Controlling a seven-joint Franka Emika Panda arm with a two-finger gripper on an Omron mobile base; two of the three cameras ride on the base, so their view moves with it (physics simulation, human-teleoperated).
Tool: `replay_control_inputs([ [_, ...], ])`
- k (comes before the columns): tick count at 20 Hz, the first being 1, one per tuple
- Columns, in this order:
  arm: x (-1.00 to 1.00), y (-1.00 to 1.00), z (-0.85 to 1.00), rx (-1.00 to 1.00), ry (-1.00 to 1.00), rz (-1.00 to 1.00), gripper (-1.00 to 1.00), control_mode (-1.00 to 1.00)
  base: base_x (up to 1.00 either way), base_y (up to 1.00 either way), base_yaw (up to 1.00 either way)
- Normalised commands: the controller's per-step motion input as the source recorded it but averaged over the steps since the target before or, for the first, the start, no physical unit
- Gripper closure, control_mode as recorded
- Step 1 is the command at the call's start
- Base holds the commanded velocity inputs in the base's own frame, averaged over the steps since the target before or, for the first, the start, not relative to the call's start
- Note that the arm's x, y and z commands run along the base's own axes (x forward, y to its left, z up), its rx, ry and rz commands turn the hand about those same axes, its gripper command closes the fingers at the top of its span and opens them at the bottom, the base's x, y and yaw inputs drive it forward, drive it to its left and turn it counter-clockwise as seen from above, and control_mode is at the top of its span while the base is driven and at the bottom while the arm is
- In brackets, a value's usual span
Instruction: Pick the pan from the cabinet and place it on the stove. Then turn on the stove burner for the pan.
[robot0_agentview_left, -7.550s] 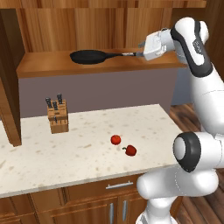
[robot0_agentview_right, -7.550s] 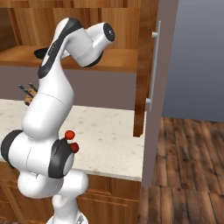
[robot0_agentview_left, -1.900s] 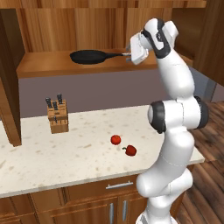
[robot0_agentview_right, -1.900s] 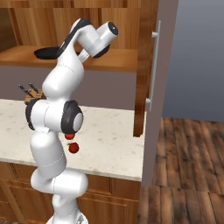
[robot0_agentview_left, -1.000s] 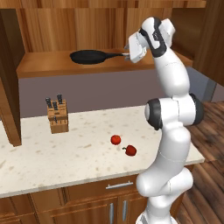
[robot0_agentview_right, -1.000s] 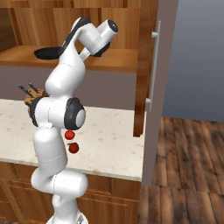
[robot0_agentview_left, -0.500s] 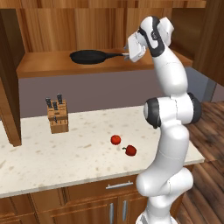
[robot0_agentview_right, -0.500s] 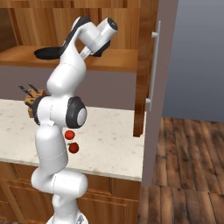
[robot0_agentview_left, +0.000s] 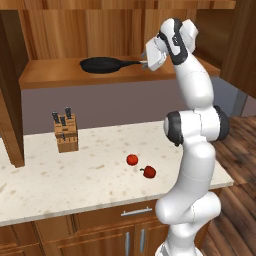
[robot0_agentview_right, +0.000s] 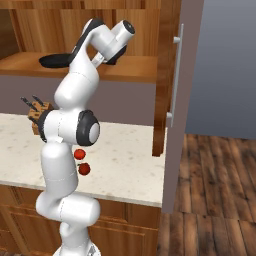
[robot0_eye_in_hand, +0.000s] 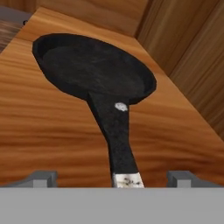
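The black pan (robot0_agentview_left: 102, 65) lies on the shelf of the open wooden cabinet (robot0_agentview_left: 60, 78), its thin handle pointing right toward my hand. My gripper (robot0_agentview_left: 146, 63) is open at the handle's end. In the hand view the pan (robot0_eye_in_hand: 94, 68) lies straight ahead, and its silvery handle tip (robot0_eye_in_hand: 127, 180) sits between my two fingertips (robot0_eye_in_hand: 43, 178) without either touching it. From the right base view the pan (robot0_agentview_right: 54, 61) peeks out behind my arm. The stove is out of view.
A knife block (robot0_agentview_left: 66, 134) stands on the speckled counter (robot0_agentview_left: 75, 185), with two small red fruits (robot0_agentview_left: 132, 159) nearer my base. The open cabinet door (robot0_agentview_right: 167, 80) with its grey bar handle hangs on the right; the other door (robot0_agentview_left: 10, 100) hangs on the left.
My hand has crept a little left along the shelf toward the pan's handle. The jaws stay open and the pan has not moved.
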Motion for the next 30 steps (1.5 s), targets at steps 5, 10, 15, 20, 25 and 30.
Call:
replay_control_inputs([
  [5, 0.01, 0.0, -0.23, 0.0, 0.0, 0.0, -1.0, -1.0, 0.0, 0.0, 0.0],
  [10, 0.0, 0.0, -0.22, 0.0, 0.0, 0.0, -1.0, -1.0, 0.0, 0.0, 0.0],
  [15, 0.01, 0.0, -0.22, 0.0, 0.0, 0.0, -1.0, -1.0, 0.0, 0.0, 0.0],
  [20, 0.04, 0.0, -0.21, 0.0, 0.01, 0.0, -1.0, -1.0, 0.0, 0.0, 0.0],
  [25, 0.06, 0.0, -0.2, 0.0, 0.03, 0.0, -1.0, -1.0, 0.0, 0.0, 0.0],
  [30, 0.08, 0.0, -0.22, -0.01, 0.05, 0.0, -1.0, -1.0, 0.0, 0.0, 0.0],
])
